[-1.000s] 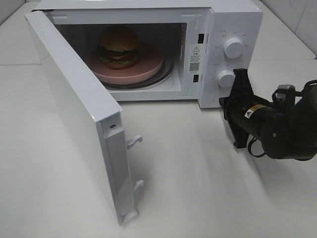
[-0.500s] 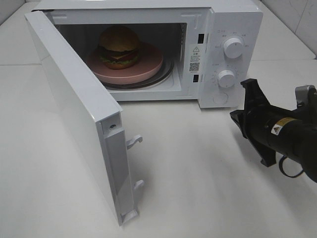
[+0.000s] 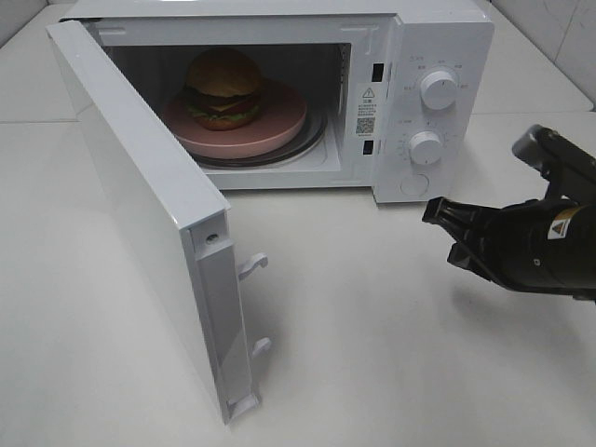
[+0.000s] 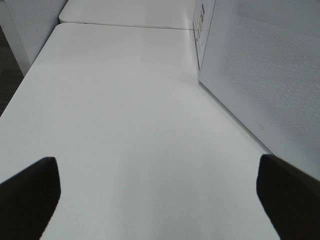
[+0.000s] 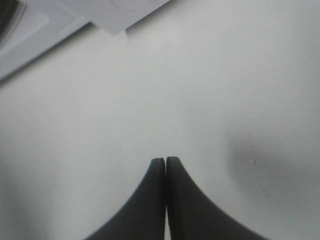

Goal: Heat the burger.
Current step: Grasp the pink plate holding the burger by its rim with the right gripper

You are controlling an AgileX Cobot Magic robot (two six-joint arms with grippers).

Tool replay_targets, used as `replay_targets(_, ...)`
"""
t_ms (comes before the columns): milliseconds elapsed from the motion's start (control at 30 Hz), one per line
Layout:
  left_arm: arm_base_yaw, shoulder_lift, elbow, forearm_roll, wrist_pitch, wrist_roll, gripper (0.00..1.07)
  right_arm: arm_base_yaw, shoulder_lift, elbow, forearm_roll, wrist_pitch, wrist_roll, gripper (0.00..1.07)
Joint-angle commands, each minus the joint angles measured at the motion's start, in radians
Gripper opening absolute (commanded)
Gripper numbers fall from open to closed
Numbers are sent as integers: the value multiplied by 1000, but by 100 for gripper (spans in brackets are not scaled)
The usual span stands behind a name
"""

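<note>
a sticker with a warning triangle and a square code sits on the microwave frame beside the cavity (print too small to read); a yellow label on the right arm is equally illegible. the burger rests on a pink plate inside, door swung wide. the right arm lies low over the worktop, its tip near the microwave's front, below the lower dial; the right jaws are pressed together, empty. the left jaws are spread wide beside the door.
</note>
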Motion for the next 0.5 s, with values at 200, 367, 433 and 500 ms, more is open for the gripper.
replay_targets(200, 2, -15, 2, 6, -3, -3, 101, 3, -62, -236, -2, 661, -734, 0)
replay_targets(367, 2, -15, 2, 6, -3, -3, 101, 3, -62, -310, -8, 850, -927, 0)
replay_targets(433, 2, -15, 2, 6, -3, -3, 101, 3, -62, -316, -8, 864, -940, 0)
replay_targets(500, 2, -15, 2, 6, -3, -3, 101, 3, -62, -332, -22, 897, -943, 0)
